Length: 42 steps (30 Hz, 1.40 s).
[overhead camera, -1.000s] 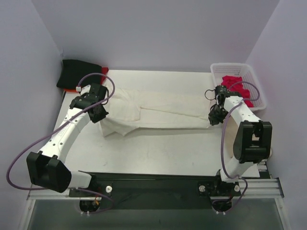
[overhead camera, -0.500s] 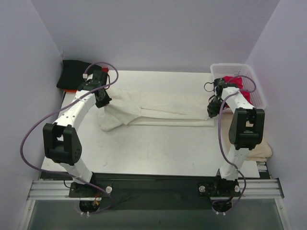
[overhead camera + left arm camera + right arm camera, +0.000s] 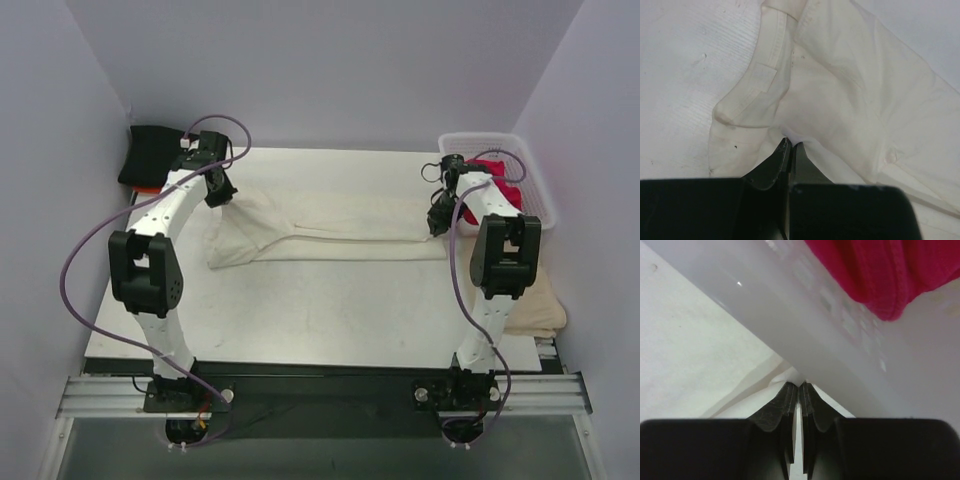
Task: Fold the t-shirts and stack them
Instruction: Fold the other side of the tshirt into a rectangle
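The cream-white t-shirt [image 3: 330, 228] lies as a long, narrow band across the far half of the surface [image 3: 320, 310], running from left to right with its near edge roughly straight. At its left end the cloth widens and bunches, and gathers up toward the left fingers [image 3: 222, 196]. In the left wrist view these are pressed together on a fold of the shirt [image 3: 850, 100], beside a turned-over hem. The right fingers [image 3: 437, 226] are at the shirt's right end, just beside the white lattice basket [image 3: 480, 137]. The right wrist view shows them closed tip to tip [image 3: 795, 388] on a thin edge of the pale cloth, with the basket's wall [image 3: 805, 325] slanting close above. A crimson t-shirt [image 3: 497, 172] sits heaped inside the basket, and its knit fabric [image 3: 880, 270] fills the upper corner of that view. At the far left corner, off the main surface, a black t-shirt [image 3: 150, 155] lies folded into a pad with a sliver of orange-red cloth [image 3: 148, 187] showing at its near edge. A pale beige cloth [image 3: 545, 312] lies at the surface's near right edge, behind the right arm.
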Tool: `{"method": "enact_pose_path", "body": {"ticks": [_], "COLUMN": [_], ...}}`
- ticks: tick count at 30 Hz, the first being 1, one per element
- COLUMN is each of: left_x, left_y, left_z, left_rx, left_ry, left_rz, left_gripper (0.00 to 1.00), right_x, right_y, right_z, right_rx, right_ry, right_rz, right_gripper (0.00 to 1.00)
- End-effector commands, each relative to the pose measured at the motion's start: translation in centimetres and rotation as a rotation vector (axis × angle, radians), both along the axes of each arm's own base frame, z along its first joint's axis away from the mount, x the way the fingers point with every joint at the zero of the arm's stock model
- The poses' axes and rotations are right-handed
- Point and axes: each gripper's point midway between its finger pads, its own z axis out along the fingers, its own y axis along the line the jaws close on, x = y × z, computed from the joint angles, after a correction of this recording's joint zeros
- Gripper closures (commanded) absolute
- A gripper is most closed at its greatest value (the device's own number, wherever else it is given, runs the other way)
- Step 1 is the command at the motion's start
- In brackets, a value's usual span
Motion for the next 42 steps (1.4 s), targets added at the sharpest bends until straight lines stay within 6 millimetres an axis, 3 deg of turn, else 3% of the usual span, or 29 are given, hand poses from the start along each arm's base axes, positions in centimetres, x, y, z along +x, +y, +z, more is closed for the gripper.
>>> {"method": "enact_pose_path", "body": {"ticks": [1, 4, 7, 12, 15, 16, 20, 24, 31, 34, 35, 37, 38, 39, 42], "left_x": [2.4, 3.4, 4.4, 6.5, 7.6, 7.9, 9.1, 9.5, 7.1, 5.5, 4.9, 4.4, 4.2, 4.1, 3.4], "left_y": [0.6, 0.8, 0.9, 0.6, 0.3, 0.2, -0.7, -1.1, -1.0, -0.7, -0.5, -0.1, -0.1, -0.1, 0.2], "left_z": [1.4, 0.7, -0.4, -1.6, -2.0, -2.1, -2.1, -1.1, -0.9, -1.9, -2.6, -3.0, -3.2, -3.6, -4.4], "left_rx": [0.006, 0.008, 0.014, -0.006, -0.022, -0.027, -0.056, -0.051, -0.055, -0.054, -0.055, -0.058, -0.070, -0.079, -0.137], "left_ry": [-0.062, -0.059, -0.047, -0.053, -0.067, -0.072, -0.105, -0.153, -0.121, -0.085, -0.068, -0.052, -0.043, -0.028, 0.011], "left_rz": [0.001, 0.002, 0.000, -0.005, -0.020, -0.022, -0.061, -0.099, -0.120, -0.115, -0.107, -0.093, -0.083, -0.075, -0.046], "left_gripper": [1.00, 1.00, 1.00, 0.98, 0.87, 0.72, 0.39, 0.29, 0.28, 0.28, 0.28, 0.28, 0.28, 0.28, 0.28], "right_x": [-0.2, 1.2, 2.8, 4.4, 4.5, 4.4, 3.7, 3.1, 2.2, 1.9, 1.7, 1.4, 1.2, 0.4, -0.4], "right_y": [-0.4, -0.4, -0.5, -0.5, 1.3, 1.7, 3.8, 6.4, 13.8, 18.3, 20.8, 23.1, 25.3, 27.3, 30.9], "right_z": [-0.1, 0.2, 1.0, 3.1, 4.2, 4.5, 4.8, 4.7, 4.7, 5.1, 5.8, 5.5, 6.2, 5.6, 6.0], "right_rx": [-0.017, -0.020, -0.028, -0.040, -0.060, -0.069, -0.083, -0.099, -0.035, -0.003, 0.021, 0.021, 0.082, 0.091, 0.172], "right_ry": [0.044, 0.026, 0.002, -0.054, -0.073, -0.080, -0.074, -0.068, -0.077, -0.098, -0.121, -0.126, -0.145, -0.134, -0.147], "right_rz": [-0.011, -0.002, -0.001, 0.017, 0.081, 0.094, 0.155, 0.236, 0.410, 0.524, 0.583, 0.657, 0.702, 0.759, 0.838], "right_gripper": [0.88, 0.71, 0.65, 0.64, 0.64, 0.64, 0.64, 0.64, 0.64, 0.64, 0.64, 0.64, 0.64, 0.64, 0.63]}}
